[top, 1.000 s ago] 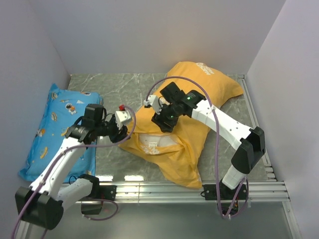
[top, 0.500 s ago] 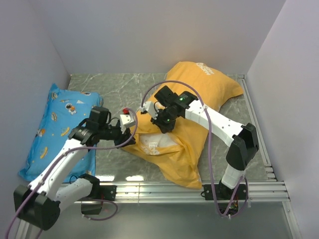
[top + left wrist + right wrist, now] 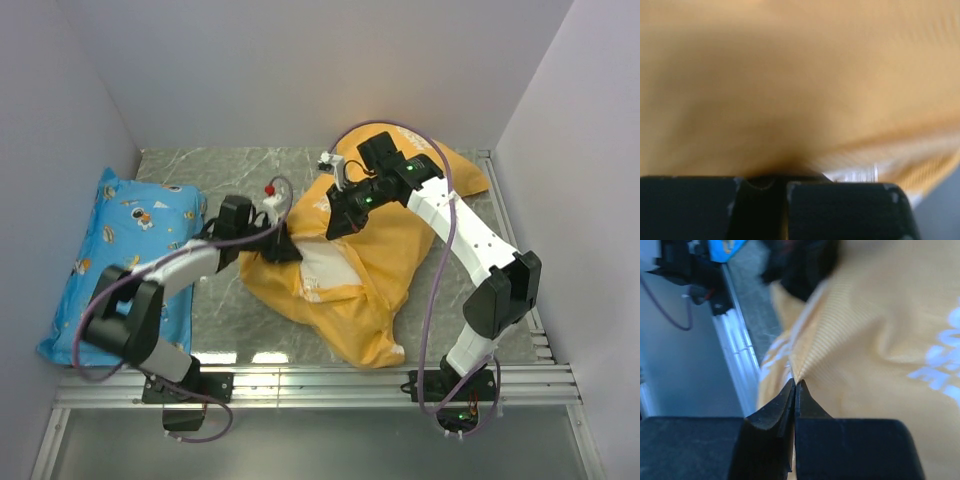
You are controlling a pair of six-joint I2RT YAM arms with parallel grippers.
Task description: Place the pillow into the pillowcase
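The orange pillowcase [image 3: 390,250] lies crumpled across the middle of the table, its mouth facing left. The white pillow [image 3: 328,268] shows through that mouth, most of it hidden inside. My left gripper [image 3: 287,247] is shut on the pillowcase's left edge; in the left wrist view blurred orange cloth [image 3: 790,75] fills the frame above the left gripper [image 3: 777,180], with a sliver of white beside it. My right gripper [image 3: 335,225] is shut on a raised fold of the pillowcase [image 3: 865,340], pinched between the tips of the right gripper [image 3: 795,386].
A blue cartoon-print pillow [image 3: 110,250] lies along the left wall. White walls close the table on the left, back and right. An aluminium rail [image 3: 320,385] runs along the near edge. The arms' cables loop above the cloth.
Both grippers closed on the pillowcase. My left arm stretched right to the case's mouth. My right arm moved toward the back wall, drawing the upper cloth up and back.
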